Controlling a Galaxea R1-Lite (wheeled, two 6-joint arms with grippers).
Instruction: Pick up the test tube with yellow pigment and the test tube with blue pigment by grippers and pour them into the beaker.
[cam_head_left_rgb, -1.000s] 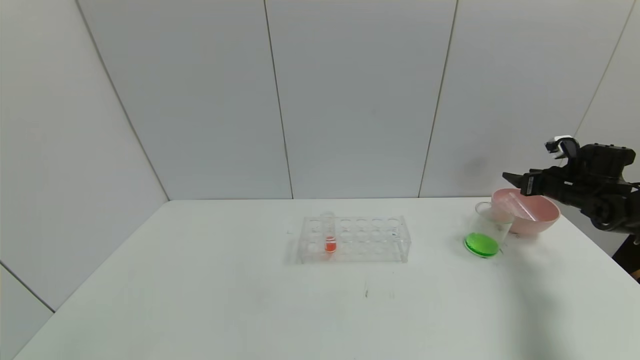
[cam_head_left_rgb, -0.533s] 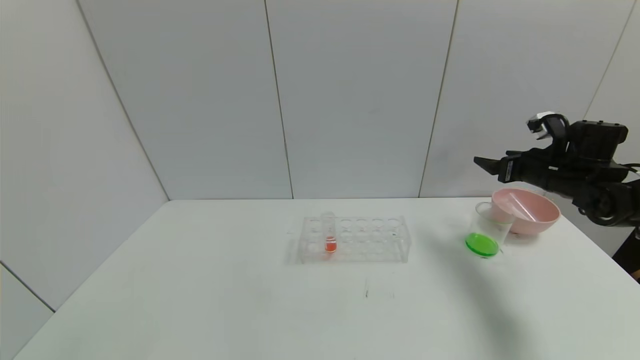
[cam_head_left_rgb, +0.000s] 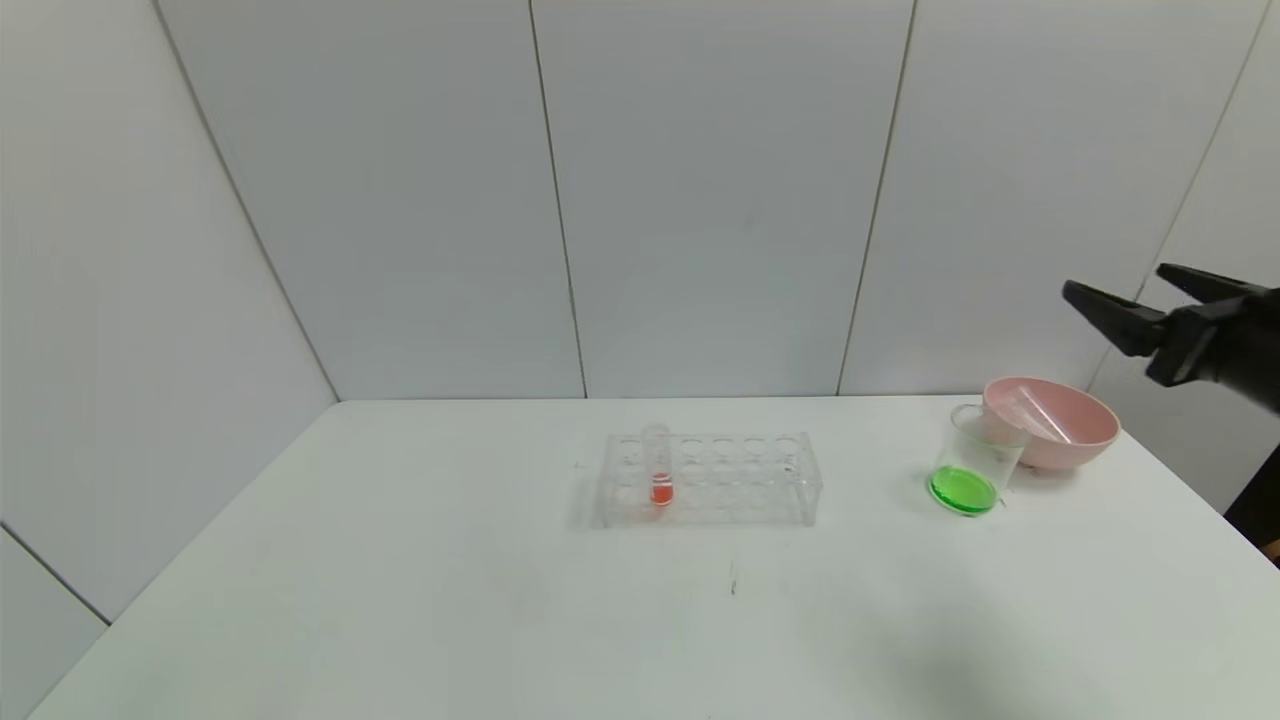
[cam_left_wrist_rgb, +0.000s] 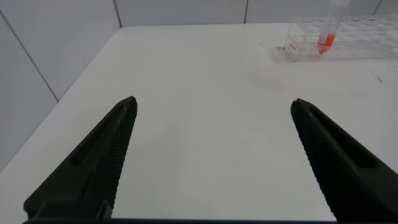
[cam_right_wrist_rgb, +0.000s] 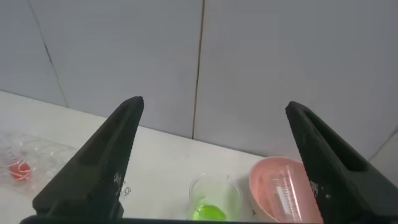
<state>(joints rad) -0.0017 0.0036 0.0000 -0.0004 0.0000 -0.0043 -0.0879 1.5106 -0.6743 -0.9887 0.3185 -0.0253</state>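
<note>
right gripper pulled up and back from pink bowl, jaws spread, nothing held | beaker seen holding green | pouring judged done | left gripper parked, agape

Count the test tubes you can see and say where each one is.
2. One with orange-red liquid stands upright in the clear rack. One empty tube lies slanted in the pink bowl; a second there may be hidden.
</note>
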